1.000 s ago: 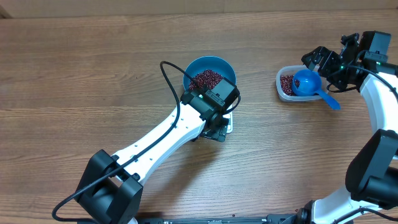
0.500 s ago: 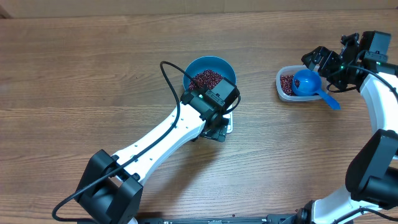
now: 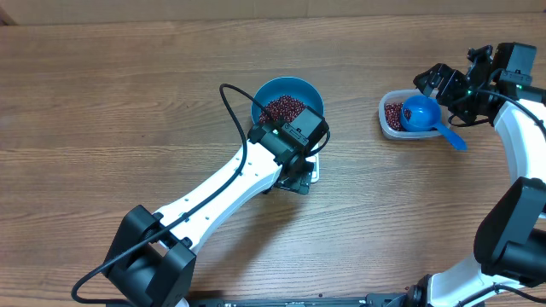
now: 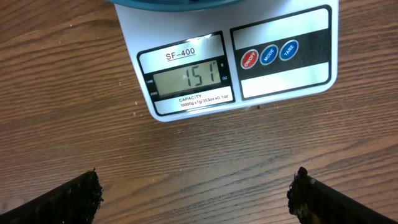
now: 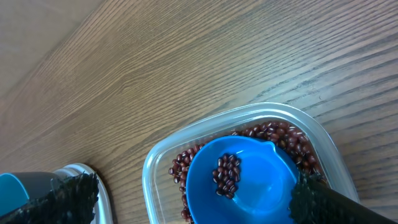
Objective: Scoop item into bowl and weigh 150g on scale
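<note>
The blue bowl (image 3: pixel 287 101) stands on the white scale (image 4: pixel 242 62) and holds dark red-brown beans (image 3: pixel 284 108). The scale's display reads 151. My left gripper (image 4: pixel 196 199) hovers open over bare wood just in front of the scale, its fingers (image 4: pixel 68 199) far apart. In the overhead view the left gripper (image 3: pixel 292 181) covers most of the scale (image 3: pixel 313 171). My right gripper (image 5: pixel 196 199) is open above a clear tub (image 5: pixel 158 162) of beans (image 5: pixel 280 134), holding nothing. A small blue scoop (image 5: pixel 261 186) lies in the tub with a few beans in it.
The tub (image 3: pixel 391 128) sits at the right of the table, and the scoop's handle (image 3: pixel 453 137) sticks out over its rim toward the front right. The left arm (image 3: pixel 213 196) crosses the table diagonally from the front left.
</note>
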Tool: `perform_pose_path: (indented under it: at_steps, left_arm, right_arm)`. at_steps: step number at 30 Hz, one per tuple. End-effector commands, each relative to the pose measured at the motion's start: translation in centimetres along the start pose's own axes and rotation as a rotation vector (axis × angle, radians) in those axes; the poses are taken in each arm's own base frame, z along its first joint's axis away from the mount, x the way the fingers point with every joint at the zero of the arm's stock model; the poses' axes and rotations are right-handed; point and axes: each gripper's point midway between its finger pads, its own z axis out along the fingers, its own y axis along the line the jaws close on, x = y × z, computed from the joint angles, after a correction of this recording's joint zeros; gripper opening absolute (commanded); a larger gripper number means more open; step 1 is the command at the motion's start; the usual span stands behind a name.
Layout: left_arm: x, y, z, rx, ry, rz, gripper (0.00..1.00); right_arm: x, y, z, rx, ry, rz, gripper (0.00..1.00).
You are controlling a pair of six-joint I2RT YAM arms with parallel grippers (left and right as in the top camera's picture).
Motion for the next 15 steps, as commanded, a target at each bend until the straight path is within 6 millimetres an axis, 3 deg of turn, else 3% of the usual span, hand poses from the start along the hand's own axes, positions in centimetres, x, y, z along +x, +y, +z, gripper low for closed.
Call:
perform_pose_path:
  at_steps: [1,15]
  left_arm:
    - [-0.27,0.5,-0.75,-0.005,-0.028,-0.021,0.99]
    - [-0.27,0.5,-0.76,-0.005,-0.028,-0.021,0.99]
  right_arm:
    - [0.06,-0.08,0.13,-0.003,0.002,0.002,1.0]
    - [0.06,-0.08,0.13,-0.003,0.002,0.002,1.0]
